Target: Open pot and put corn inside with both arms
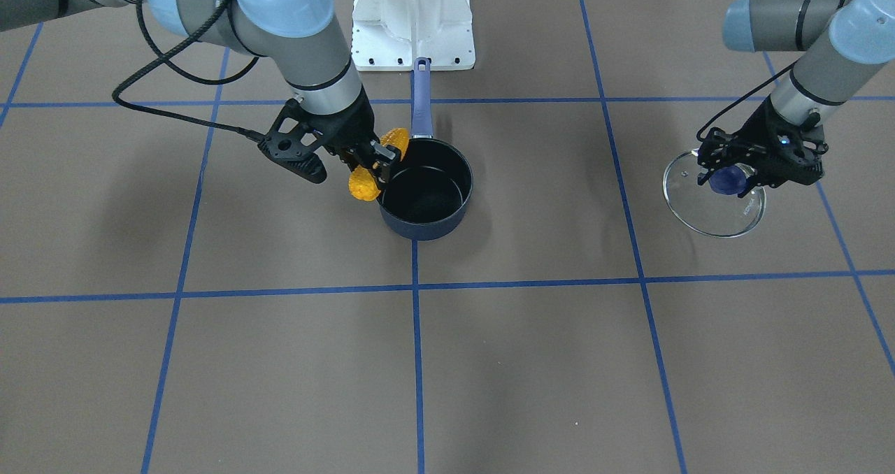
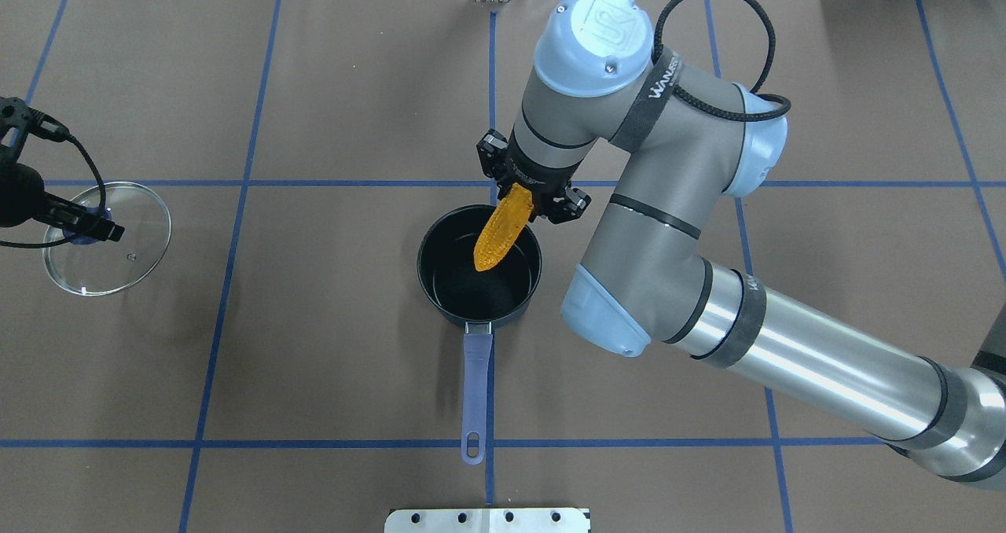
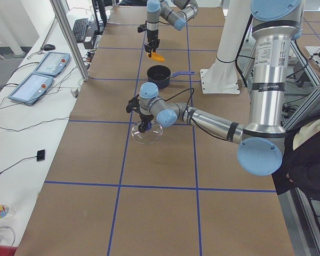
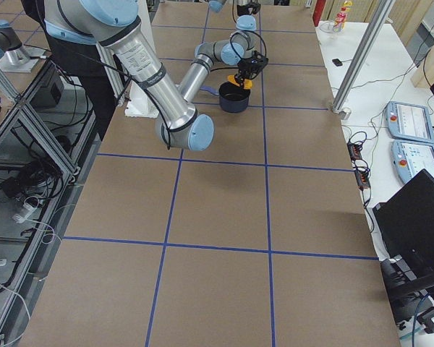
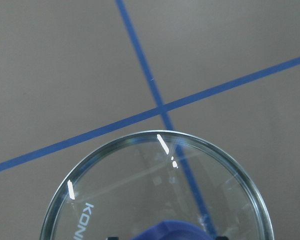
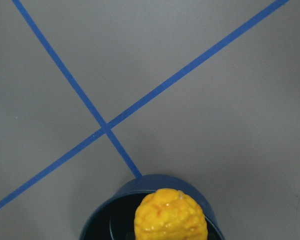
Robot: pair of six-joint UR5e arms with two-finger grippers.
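**Item: corn** [image 2: 501, 230]. Orange-yellow cob, tilted with its tapered tip down. It hangs in the air above the pot [image 1: 423, 229], by the far-right part of the rim. The views disagree on whether it is over the opening or over the rim itself.

**Pot.** Open and empty, upright on the table [image 2: 314, 360]. It sits midway between the left and right edges, toward the robot-side edge, with its handle [image 2: 476, 376] pointing at that edge.

**Lid** [image 1: 713, 215]. Glass, tilted, low near the left edge and well apart from the pot. It is held clear of the table.

**Right gripper** [image 1: 377, 161]. Jaws are closed on the corn.

**Left gripper** [image 1: 731, 177]. Jaws are clamped on the lid's knob [image 1: 727, 182].

**Risks.**
- Released here, the corn could strike the rim and bounce out onto the table. The causes would be the off-centre position, the height and the tilt.
- On a descent, a finger could catch the rim and shove the light pot.
- The tilted lid could swing or slip in a knob-only grip.

**Arm pose.**
- The right arm reaches in from the right edge, elbow bent and wrist straight down over the pot's far side.
- The left arm is stretched toward the left edge, wrist down over the lid.
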